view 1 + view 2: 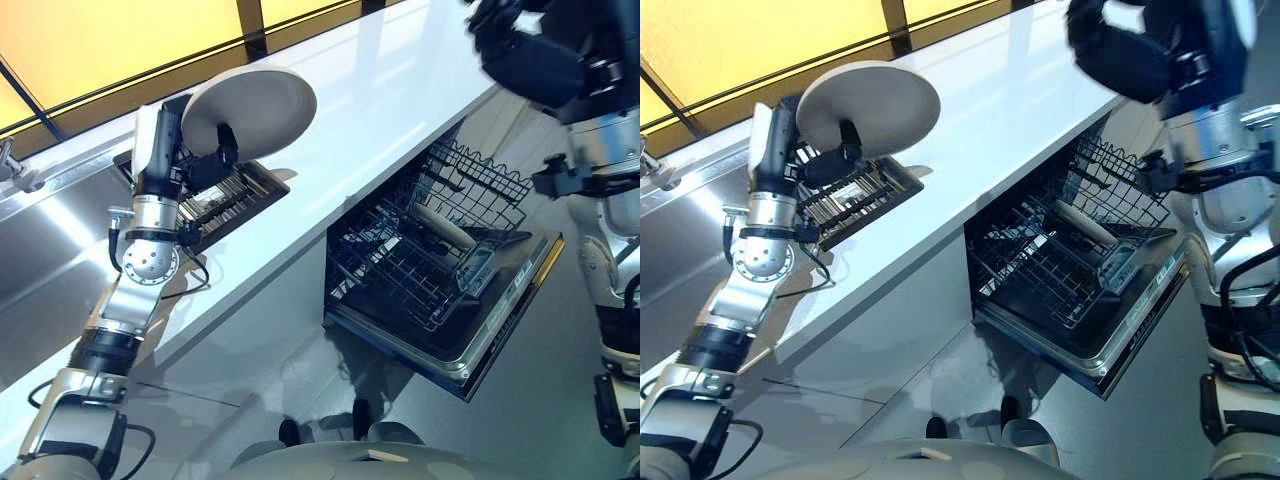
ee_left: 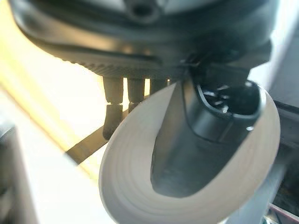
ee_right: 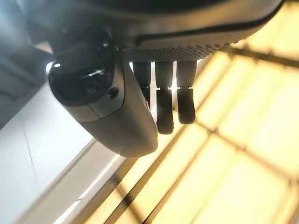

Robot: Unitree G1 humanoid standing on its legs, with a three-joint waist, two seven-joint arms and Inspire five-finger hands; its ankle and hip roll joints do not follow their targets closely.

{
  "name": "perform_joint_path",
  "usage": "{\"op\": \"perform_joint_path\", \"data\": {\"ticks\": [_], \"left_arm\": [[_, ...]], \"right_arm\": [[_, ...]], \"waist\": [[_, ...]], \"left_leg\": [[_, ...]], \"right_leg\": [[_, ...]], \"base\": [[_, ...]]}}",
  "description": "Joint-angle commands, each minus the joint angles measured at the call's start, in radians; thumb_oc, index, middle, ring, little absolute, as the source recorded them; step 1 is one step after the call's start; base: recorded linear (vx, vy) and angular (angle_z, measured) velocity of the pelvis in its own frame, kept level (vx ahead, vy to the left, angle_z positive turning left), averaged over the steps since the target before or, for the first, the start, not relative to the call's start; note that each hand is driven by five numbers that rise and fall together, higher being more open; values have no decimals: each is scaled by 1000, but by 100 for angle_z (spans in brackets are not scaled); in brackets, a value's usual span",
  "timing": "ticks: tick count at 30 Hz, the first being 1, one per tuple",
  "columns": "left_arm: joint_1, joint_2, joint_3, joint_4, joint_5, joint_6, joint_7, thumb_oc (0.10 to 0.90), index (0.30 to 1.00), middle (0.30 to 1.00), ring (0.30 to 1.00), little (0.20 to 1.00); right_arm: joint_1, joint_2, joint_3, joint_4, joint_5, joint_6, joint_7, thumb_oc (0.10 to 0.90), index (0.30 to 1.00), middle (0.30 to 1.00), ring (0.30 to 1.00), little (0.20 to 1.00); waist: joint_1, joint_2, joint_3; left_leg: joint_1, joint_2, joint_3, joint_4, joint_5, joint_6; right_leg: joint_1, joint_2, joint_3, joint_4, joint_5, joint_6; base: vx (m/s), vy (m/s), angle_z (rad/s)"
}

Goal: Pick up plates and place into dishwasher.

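Plate (image 2: 140, 186) pinched in left robot hand (image 1: 200, 165)

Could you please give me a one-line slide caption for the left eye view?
Left hand holds a plate above the white counter, dishwasher open.

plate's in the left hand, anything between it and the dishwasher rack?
Nothing visible. The left hand pinches the plate above the white counter; the dishwasher rack stands pulled out and open-topped below the counter edge, toward the robot's right.
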Motion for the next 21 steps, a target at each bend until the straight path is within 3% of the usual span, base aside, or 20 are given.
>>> {"op": "perform_joint_path", "data": {"ticks": [1,6,10,11,15,16,17,18,19,21], "left_arm": [[-88,38,-18,-29,-9,-179,28,100,300,300,300,200],[-122,33,-66,-34,38,-226,31,100,300,300,300,200],[-161,40,-113,-45,87,-241,48,100,300,300,300,200],[-169,41,-119,-51,88,-242,47,100,300,300,300,200],[-196,58,-137,-90,90,-248,50,100,300,300,300,200],[-200,64,-136,-105,86,-247,49,100,300,300,300,200],[-205,69,-133,-122,85,-244,48,100,300,300,300,200],[-212,74,-128,-138,82,-239,44,100,300,300,300,200],[-217,81,-121,-159,77,-236,43,100,300,300,300,200],[-225,86,-113,-177,72,-244,40,100,300,300,300,200]], "right_arm": [[-64,10,-10,53,71,-5,58,100,300,300,300,200],[-62,22,13,104,166,53,159,100,300,300,300,200],[-77,27,36,135,126,68,151,100,300,300,300,200],[-79,24,38,143,72,52,136,100,300,300,300,200],[-97,-51,55,157,-369,-74,-32,100,300,300,300,200],[-108,-89,60,156,-487,-90,-75,440,592,592,592,540],[-118,-123,64,150,-554,-98,-107,440,592,592,592,540],[-130,-150,69,142,-575,-101,-120,542,679,679,679,642],[-145,-173,72,127,-585,-98,-116,509,651,651,651,609],[-163,-189,76,106,-597,-93,-111,720,832,832,832,820]], "waist": [[18,-4,-131],[18,-11,-132],[18,-14,-131],[18,-15,-130],[17,-13,-127],[16,-12,-127],[16,-11,-126],[16,-11,-126],[16,-11,-125],[18,-11,-123]], "left_leg": [[7,-64,35,3,-126,23],[8,-63,44,2,-128,24],[10,-64,45,2,-130,25],[10,-65,44,2,-130,26],[9,-64,44,2,-129,27],[9,-64,44,2,-129,27],[9,-64,45,2,-128,28],[8,-63,46,2,-128,28],[7,-63,45,2,-128,29],[6,-63,42,2,-128,29]], "right_leg": [[22,55,-44,93,-166,47],[22,51,-55,97,-167,48],[24,48,-61,100,-169,48],[24,48,-61,101,-169,48],[21,46,-63,106,-171,49],[19,47,-62,108,-172,49],[18,47,-61,109,-172,50],[17,48,-60,110,-172,50],[16,49,-58,111,-172,49],[17,50,-58,111,-173,48]], "base": [[0,0,0],[0,0,0],[0,0,0],[0,0,0],[0,0,0],[0,0,0],[0,0,0],[0,0,0],[0,0,0],[0,0,0]]}}
